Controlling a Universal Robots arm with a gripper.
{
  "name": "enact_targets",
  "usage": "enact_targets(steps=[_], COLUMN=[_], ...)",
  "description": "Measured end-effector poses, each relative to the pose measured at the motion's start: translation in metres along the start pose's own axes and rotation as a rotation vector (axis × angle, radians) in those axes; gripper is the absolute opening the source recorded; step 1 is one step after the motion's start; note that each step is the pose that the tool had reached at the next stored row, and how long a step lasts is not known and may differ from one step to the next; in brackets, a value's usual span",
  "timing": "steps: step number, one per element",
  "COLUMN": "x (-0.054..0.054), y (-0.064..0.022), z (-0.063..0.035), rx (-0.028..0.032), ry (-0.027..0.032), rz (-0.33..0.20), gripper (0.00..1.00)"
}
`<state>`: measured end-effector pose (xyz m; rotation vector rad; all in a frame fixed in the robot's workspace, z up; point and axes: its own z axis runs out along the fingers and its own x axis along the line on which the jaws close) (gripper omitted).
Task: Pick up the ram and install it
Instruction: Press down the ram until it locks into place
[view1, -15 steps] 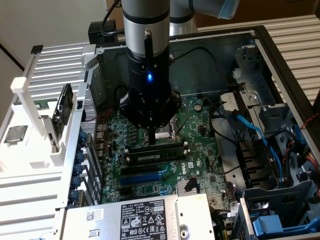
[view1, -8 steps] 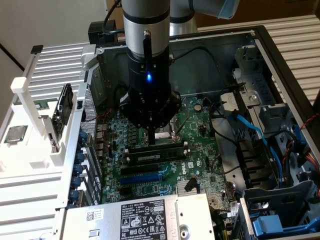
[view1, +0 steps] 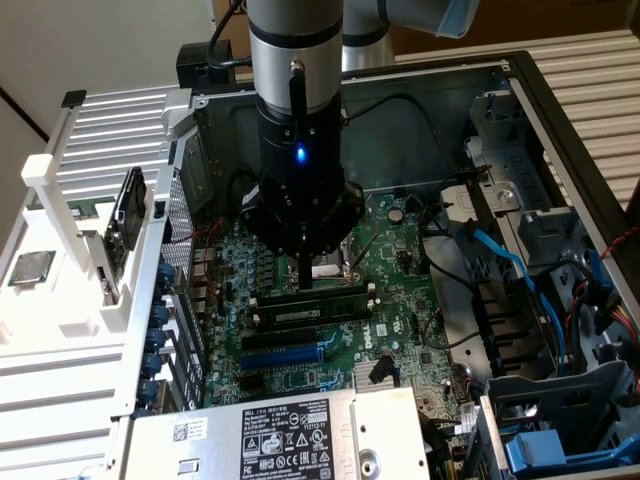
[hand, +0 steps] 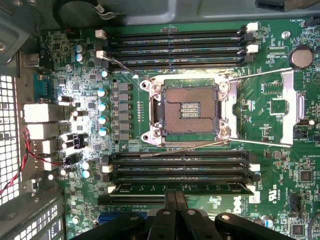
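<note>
The gripper (view1: 305, 283) stands straight down over the motherboard (view1: 400, 260) inside the open computer case (view1: 520, 110), its two dark fingers (hand: 176, 210) pressed together with no gap between them. Their tips rest on the upper edge of the ram (view1: 310, 294), which sits edge-up in one of the memory slots (hand: 175, 165) just beside the empty processor socket (hand: 186, 111). Judging from this, the stick is already placed in its slot and the clenched gripper is used as a pusher, not as a clamp around the board.

To do this step well, the push seems to call for a straight, vertical load at the middle of the stick, so that both ends sink evenly and the white end clips (hand: 254, 167) can snap in. A tilt along the slot would likely seat one end only; a sideways lean could bend the thin board.

The ram is a long, narrow, flat strip of dark green circuit board, rigid but thin. The slots are long black plastic channels with white levers at the ends. The socket is a square of fine gold contacts framed in bright metal, with a thin wire lever (hand: 185, 148) lying across the board. The motherboard is glossy green, studded with small silver capacitor cans (hand: 102, 106). A square silver processor chip (view1: 30, 268) lies on the white rack at the exterior view's left.
</note>
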<state>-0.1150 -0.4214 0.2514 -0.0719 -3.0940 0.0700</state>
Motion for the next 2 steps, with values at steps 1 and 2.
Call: enact_targets(steps=[1,2], x=[0.0000,0.0000], y=[0.0000,0.0000], z=[0.0000,0.0000], rx=[0.0000,0.0000], ry=[0.0000,0.0000], rz=[0.000,0.000], gripper=[0.10,0.10])
